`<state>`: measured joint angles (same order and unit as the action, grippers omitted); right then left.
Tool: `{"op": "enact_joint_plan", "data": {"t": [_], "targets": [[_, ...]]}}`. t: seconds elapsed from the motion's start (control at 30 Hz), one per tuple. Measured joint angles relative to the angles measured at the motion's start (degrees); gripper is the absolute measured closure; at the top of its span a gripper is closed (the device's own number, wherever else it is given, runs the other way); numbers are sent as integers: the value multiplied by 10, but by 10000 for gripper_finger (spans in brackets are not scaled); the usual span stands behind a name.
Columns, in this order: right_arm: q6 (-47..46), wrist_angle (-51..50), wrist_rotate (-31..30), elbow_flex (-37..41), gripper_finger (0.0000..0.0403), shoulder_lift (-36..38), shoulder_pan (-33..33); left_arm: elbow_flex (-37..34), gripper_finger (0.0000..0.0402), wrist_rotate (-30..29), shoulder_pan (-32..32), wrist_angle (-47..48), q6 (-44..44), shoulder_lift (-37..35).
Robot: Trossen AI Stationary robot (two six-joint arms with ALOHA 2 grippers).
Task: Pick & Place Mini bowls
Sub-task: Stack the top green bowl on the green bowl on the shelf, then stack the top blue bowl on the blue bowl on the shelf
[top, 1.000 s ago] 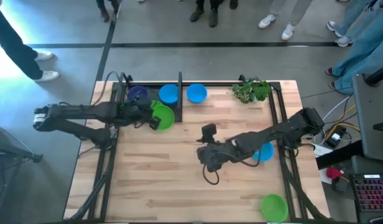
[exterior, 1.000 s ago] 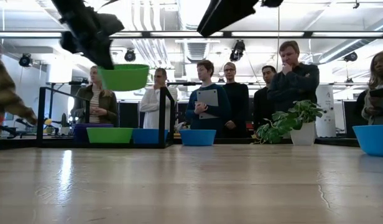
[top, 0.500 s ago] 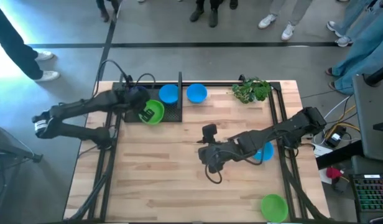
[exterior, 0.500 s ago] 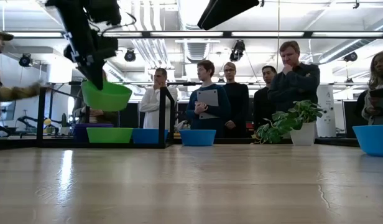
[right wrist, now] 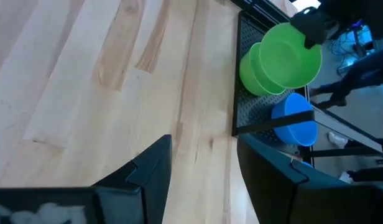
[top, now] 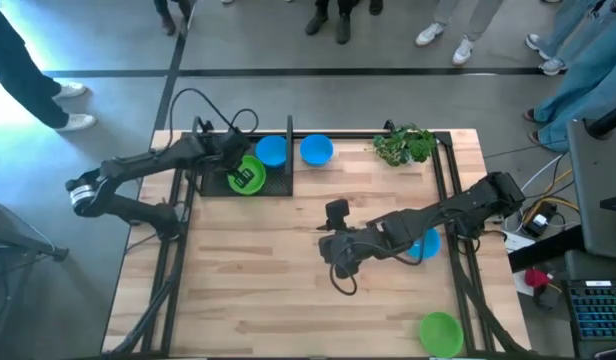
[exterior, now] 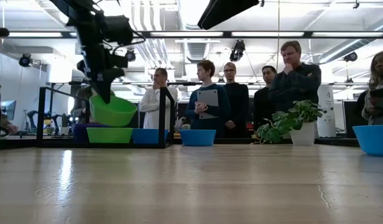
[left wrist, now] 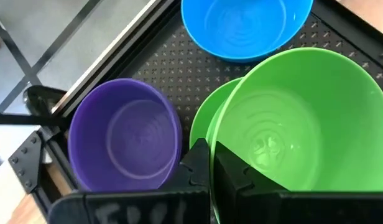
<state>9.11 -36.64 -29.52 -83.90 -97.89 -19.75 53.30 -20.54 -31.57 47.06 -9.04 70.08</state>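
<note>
My left gripper [left wrist: 211, 163] is shut on a lime green mini bowl [left wrist: 303, 124] over the black tray [top: 278, 182] at the table's far left. A second green bowl [left wrist: 205, 127], a purple bowl [left wrist: 126, 143] and a blue bowl [left wrist: 244, 25] sit in the tray below it. In the low view the held bowl [exterior: 114, 111] hangs just above the tray's green bowl [exterior: 109, 135]. My right gripper [top: 340, 268] is open above the bare table's middle, touching nothing. Other bowls stand on the table: blue [top: 316, 150], blue [top: 425, 244], green [top: 440, 332]. My left gripper pinches the held green bowl by its rim [left wrist: 221, 134], one finger [left wrist: 236, 171] inside the bowl and one outside. It comes from above, pointing down. The bowl is lifted clear and tilted, just over the green bowl in the tray.
A leafy plant sprig [top: 406, 145] stands at the far edge, right of the blue bowl. Black frame rails [top: 453, 200] run along both table sides. Bare wood [top: 258, 290] fills the near half. People stand beyond the far edge [exterior: 291, 81].
My left gripper has carried the green bowl toward the far left, over the tray, and down. The bowl was high and level; it now hangs tilted just above the tray's green bowl.
</note>
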Motion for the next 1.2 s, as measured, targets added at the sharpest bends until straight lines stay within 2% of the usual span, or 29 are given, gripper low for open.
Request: {"op": "enact_joint_plan", "data": {"t": [0.3,0.63,0.8,1.07,1.2], "targets": [[-10,-6,0,0,225,0,0,0,402,0,-15,-28,7,55],[-12,-6,0,0,225,0,0,0,390,1,-17,-28,7,62],[-12,-6,0,0,225,0,0,0,372,1,-17,-30,21,61],[-11,-6,0,0,225,0,0,2,322,9,-17,-29,34,61],[-11,-6,0,0,225,0,0,18,313,10,-17,-19,28,54]]}}
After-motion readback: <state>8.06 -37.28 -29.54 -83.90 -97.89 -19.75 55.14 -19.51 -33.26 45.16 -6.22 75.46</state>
